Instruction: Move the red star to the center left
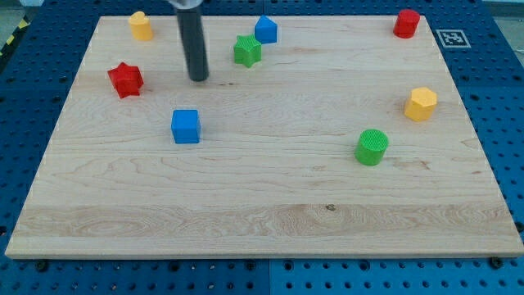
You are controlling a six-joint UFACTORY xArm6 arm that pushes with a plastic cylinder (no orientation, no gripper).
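The red star-shaped block [125,79] lies on the pale wooden worktop [262,221], near the view's left edge and in its upper part, a little above where the centre-left spot would be. We carry no gripper, so there is nothing to open or clench; we have only the dark rod, and our tip [198,79] rests to the view's right of the star, apart from it and roughly level with it.

Below the tip sits the blue cube [186,126]; above the star, near the top edge, the yellow block [141,25]. To the tip's right are the green star-shaped block [247,51] and, just beside it, a blue house-like block [265,29]. Well apart on the right are the red block [406,23], the yellow hexagonal block [421,104] and the green cylinder [372,147].

We judge the risk thus: pushing from where we stand would drive the star off the left edge. We need to come round above it, and an off-centre contact on its points could spin it aside.
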